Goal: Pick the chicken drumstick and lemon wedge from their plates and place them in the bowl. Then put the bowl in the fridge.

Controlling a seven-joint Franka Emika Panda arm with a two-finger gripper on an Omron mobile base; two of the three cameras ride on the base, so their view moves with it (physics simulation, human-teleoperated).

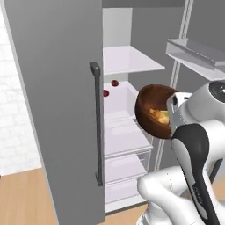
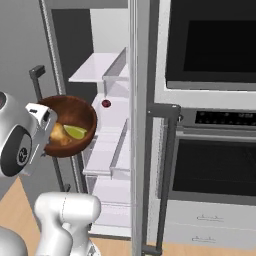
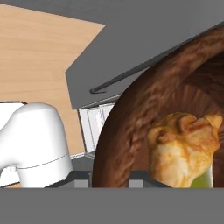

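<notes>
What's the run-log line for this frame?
phase: carry to fridge | gripper: shut on bowl | bowl: tilted, holds drumstick, lemon wedge | fridge: open

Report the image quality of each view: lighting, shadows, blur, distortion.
Left base view: even, flat light, soft overall, faint shading inside the deep dark-brown wooden bowl. Right base view: sharper; the yellow-green lemon wedge reads clearly, no glare on the tall grey fridge. Hand view: tilted, very close; the golden-brown chicken drumstick looks coarse and the bowl rim bulges.
</notes>
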